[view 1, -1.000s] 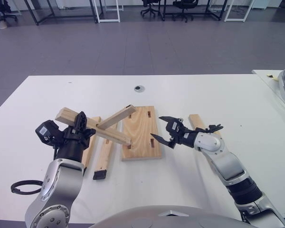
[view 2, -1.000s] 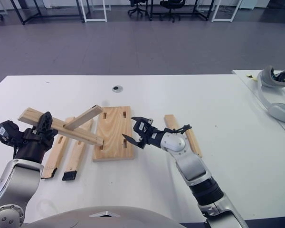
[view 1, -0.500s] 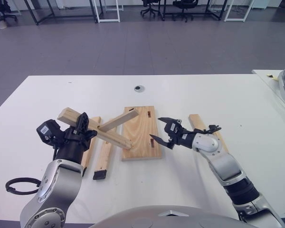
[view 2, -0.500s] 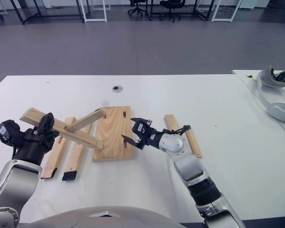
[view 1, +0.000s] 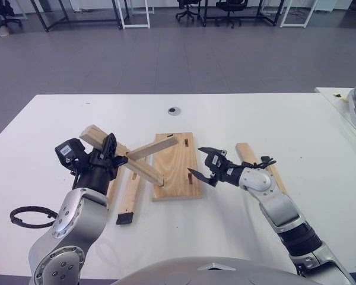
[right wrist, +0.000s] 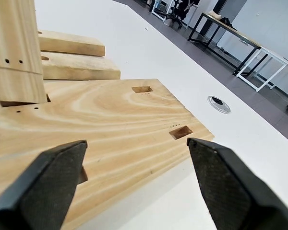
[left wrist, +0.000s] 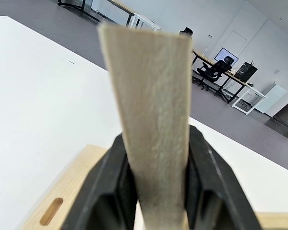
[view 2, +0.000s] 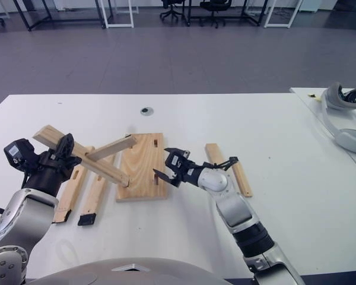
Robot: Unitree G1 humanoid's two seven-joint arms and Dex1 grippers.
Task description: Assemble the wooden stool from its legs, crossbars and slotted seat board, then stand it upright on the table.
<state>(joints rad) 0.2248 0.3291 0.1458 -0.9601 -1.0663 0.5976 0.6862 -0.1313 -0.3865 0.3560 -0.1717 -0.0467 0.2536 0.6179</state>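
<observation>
Looking down over a white counter, I see the slotted seat board lying flat near its middle. My left tool is clamped on a wooden leg just left of the seat board, its black fingers pressed against both sides of the wood. The leg slants down toward the seat board, and its lower end meets the near left corner at a slot there; I cannot tell how deep it sits. A crossbar juts from the leg and reaches over the seat board's far left part. Three other slots in the seat board stand open. My right tool hovers at the seat board's right edge, spread wide, gripping nothing. Two more legs lie flat on the counter left of the seat board, beneath the held leg. A short wooden piece lies right of the seat board, partly behind my right arm. A black cable loop on my left arm hangs well left of the seat board.
</observation>
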